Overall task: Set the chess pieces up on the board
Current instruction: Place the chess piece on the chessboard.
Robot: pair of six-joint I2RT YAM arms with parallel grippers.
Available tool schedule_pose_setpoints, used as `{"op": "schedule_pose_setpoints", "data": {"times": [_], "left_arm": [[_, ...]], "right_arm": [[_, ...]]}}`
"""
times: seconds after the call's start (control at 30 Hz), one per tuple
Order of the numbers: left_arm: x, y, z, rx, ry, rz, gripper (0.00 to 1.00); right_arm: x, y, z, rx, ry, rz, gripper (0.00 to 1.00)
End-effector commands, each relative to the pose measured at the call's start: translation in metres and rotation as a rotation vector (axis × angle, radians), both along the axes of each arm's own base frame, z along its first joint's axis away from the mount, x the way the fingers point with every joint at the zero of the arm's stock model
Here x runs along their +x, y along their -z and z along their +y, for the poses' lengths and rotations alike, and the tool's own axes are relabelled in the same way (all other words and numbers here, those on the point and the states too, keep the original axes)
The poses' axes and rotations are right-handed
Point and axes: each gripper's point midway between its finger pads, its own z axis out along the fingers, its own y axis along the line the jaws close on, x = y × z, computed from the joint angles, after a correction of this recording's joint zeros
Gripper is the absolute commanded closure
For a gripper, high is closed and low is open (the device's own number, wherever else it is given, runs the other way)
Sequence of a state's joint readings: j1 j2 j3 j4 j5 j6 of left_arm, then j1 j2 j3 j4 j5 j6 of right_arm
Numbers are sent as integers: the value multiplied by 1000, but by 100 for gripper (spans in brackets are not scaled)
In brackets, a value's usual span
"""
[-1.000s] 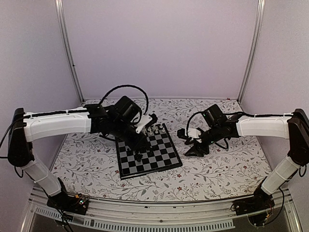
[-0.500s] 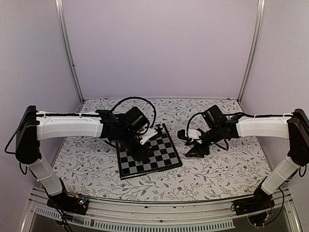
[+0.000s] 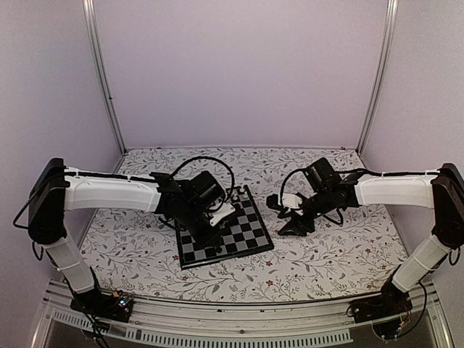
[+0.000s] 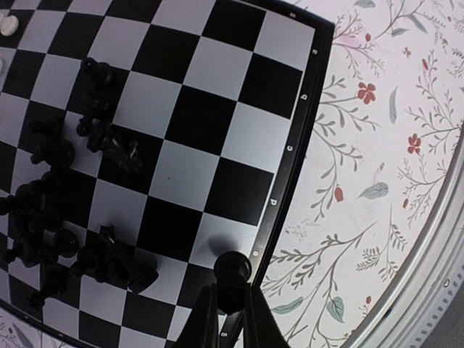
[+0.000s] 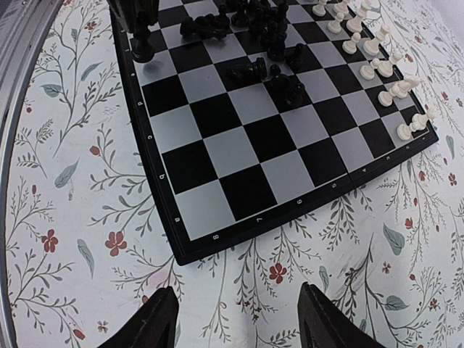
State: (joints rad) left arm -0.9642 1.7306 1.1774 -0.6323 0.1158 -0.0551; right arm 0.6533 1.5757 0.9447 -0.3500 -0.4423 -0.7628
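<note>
The board point(image 3: 246, 233) lies askew at frame centre. The left gripper point(image 3: 209, 230) hangs over its left half, the right gripper point(image 3: 292, 226) just beside its right edge.

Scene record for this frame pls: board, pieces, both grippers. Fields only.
board: flat on floral tablecloth, between the arms
white pieces: upright, lined along one edge
black pieces: jumbled cluster on the board, some lying down
left gripper: shut on held piece
held piece: black, upright, at an edge square by the border; contact with board unclear
right gripper: open, empty, over the tablecloth beside the board
</note>
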Motion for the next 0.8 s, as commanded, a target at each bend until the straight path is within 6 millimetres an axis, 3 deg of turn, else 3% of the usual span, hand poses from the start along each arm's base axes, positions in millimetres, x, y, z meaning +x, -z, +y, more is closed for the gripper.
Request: {"op": "schedule_pose_setpoints", "data": {"times": [0.0,0.5,0.63,0.77], "left_arm": [[-1,4,-10,-21,13,-15,93],[0,14,-8,19,6,-19,88],[-2,5,-10,11,15,-28,76],[-1,-21,-17,-43,33,-51,70]], "right_arm": [[0,6,-1,-11,-2,-1,41],[0,8,-1,-15,-3,3,41],[-1,8,-1,-14,-4,4,41],[-1,9,-1,-14,-6,8,41]]}}
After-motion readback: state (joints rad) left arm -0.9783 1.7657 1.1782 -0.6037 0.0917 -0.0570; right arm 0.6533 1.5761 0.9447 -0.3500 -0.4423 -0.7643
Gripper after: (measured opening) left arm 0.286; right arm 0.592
